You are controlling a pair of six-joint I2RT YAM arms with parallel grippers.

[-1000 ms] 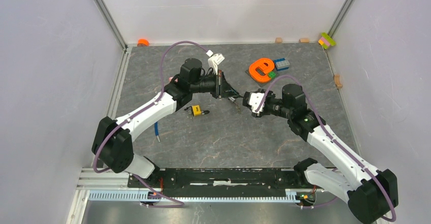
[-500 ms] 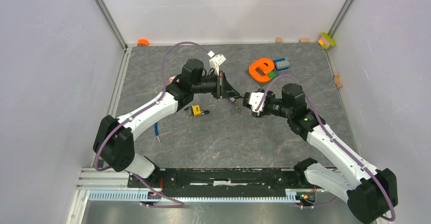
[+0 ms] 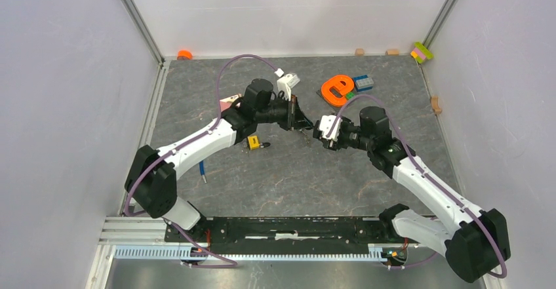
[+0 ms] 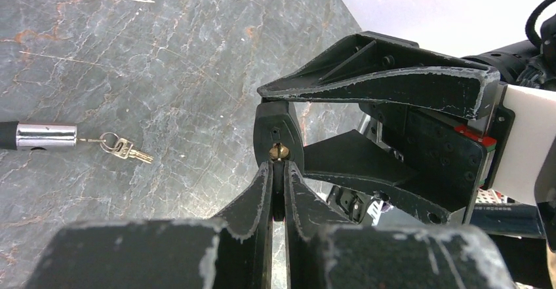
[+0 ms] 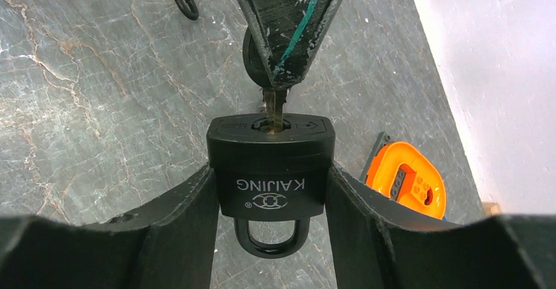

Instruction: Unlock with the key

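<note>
**A:** Left jaws, state?

**B:** Nearly closed, pinching the black head of the key [image 4: 278, 132]. The blade stood out just past their tips.

**A:** Right jaws?

**B:** Partway apart and clamped on the black KAIJING padlock [image 5: 270, 164], one finger on each flank. The shackle hung back between the fingers toward the wrist, with both legs in the body. The keyway face pointed away from the jaws.

**A:** Key against lock?

**B:** The two sets of jaws met tip to tip above the desk [image 3: 295, 184]. The blade had entered the keyway directly ahead of the right jaws, and a short length of brass showed between head and lock. I could not tell how deep it went.

**A:** Anything else recorded?

**B:** A yellow padlock [image 3: 252, 143] lay on the desk, below and behind the left jaws and well apart from them. An orange letter-shaped block [image 5: 406, 187] lay beside the right jaws. A ring of small keys [image 4: 124, 149] lay touching a silver cylinder [image 4: 46, 135], off to one side of the left jaws.
</note>
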